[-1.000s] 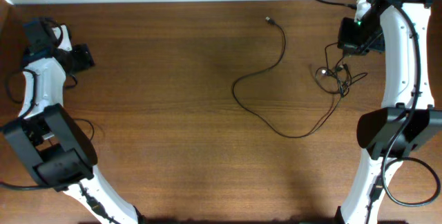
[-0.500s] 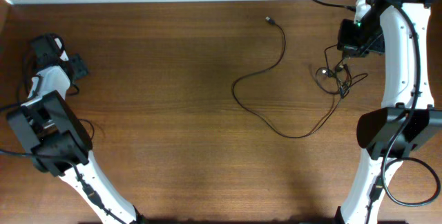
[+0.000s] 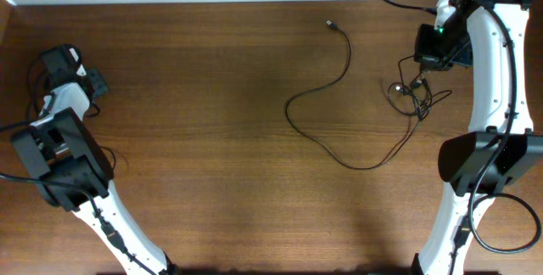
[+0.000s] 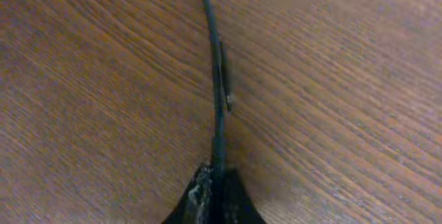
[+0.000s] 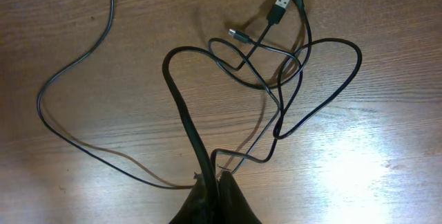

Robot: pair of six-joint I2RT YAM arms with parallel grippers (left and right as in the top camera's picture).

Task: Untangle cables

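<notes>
The cables lie at the right: a small tangle, and one long thin cable looping out from it to a plug at the back. My right gripper hangs over the tangle. In the right wrist view it is shut on a thicker black cable, with a USB plug and thin loops beyond it. My left gripper is far left; in the left wrist view it is shut, low on the wood, with a black cable running out from between its fingertips.
The brown wooden table ends at a pale wall along the back. The left arm's base and links fill the near left, and the right arm's the near right, each with thick black arm cables.
The left gripper has come down to the table and gone from open to shut on the black cable. The right arm and the tangle have not moved.
</notes>
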